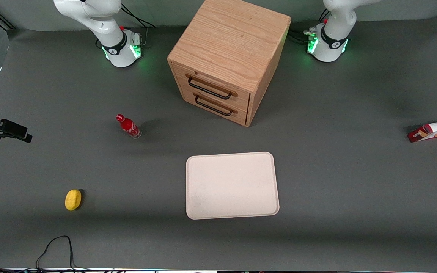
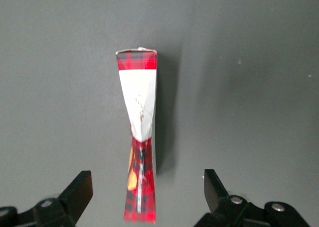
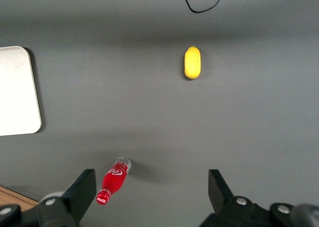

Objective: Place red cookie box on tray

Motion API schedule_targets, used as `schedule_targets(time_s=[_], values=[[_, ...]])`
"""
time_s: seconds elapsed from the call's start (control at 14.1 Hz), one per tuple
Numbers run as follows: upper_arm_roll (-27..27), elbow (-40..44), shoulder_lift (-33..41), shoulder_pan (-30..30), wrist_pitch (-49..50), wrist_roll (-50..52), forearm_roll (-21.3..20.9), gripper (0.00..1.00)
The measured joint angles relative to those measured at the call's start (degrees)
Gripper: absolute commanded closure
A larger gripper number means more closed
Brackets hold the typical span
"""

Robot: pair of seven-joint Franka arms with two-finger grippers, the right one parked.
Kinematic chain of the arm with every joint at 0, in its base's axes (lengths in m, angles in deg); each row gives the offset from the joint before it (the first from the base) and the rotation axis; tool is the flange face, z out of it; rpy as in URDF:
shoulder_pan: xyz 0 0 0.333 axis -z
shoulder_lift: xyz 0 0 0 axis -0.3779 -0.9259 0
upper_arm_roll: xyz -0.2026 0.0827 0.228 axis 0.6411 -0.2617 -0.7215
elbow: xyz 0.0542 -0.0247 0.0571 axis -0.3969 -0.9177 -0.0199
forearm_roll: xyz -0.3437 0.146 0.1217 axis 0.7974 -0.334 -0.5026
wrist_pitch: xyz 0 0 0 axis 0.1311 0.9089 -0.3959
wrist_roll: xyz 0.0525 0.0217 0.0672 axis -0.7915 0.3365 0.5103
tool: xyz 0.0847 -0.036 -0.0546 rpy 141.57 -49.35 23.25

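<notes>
The red cookie box point(image 1: 435, 130) stands on its thin edge on the grey table point(image 1: 355, 189), well apart from the tray point(image 1: 232, 185), toward the working arm's end of the table. The left gripper point(image 2: 148, 189) hangs above the box with its fingers point(image 2: 79, 191) spread wide, one on each side of the carton and clear of it. The wooden cabinet point(image 1: 226, 57) stands farther from the front camera than the tray.

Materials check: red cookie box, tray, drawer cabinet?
Red cookie box: looks like thin printed card, slightly glossy, creased edges. Tray: cream, matte, probably moulded plastic, going by its rounded corners and low rim. Cabinet: wood or veneer with visible grain, dark handles, likely metal. The claw hangs open over the box.
</notes>
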Motion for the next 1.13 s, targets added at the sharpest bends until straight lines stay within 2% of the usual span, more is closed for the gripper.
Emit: schedule_targets(time_s=[0.21, 0.35, 0.42, 0.49, 0.64, 0.71, 1.13], values=[[0.01, 0.01, -4.69, -0.44, -3.86, -8.61, 7.41, 0.01], [0.00, 0.06, -7.02, -0.82, -5.63, -11.96, 10.47, 0.03], [-0.01, 0.07, -7.70, -1.05, -6.18, -12.42, 10.93, 0.11], [-0.02, 0.07, -8.11, -1.29, -6.72, -12.56, 11.30, 0.25], [-0.03, 0.07, -8.50, -1.96, -7.71, -12.78, 12.32, 0.82], [-0.03, 0.07, -8.59, -2.26, -7.92, -12.94, 12.60, 1.00], [0.24, 0.12, -9.07, -2.41, -10.21, -13.61, 12.72, 1.00]])
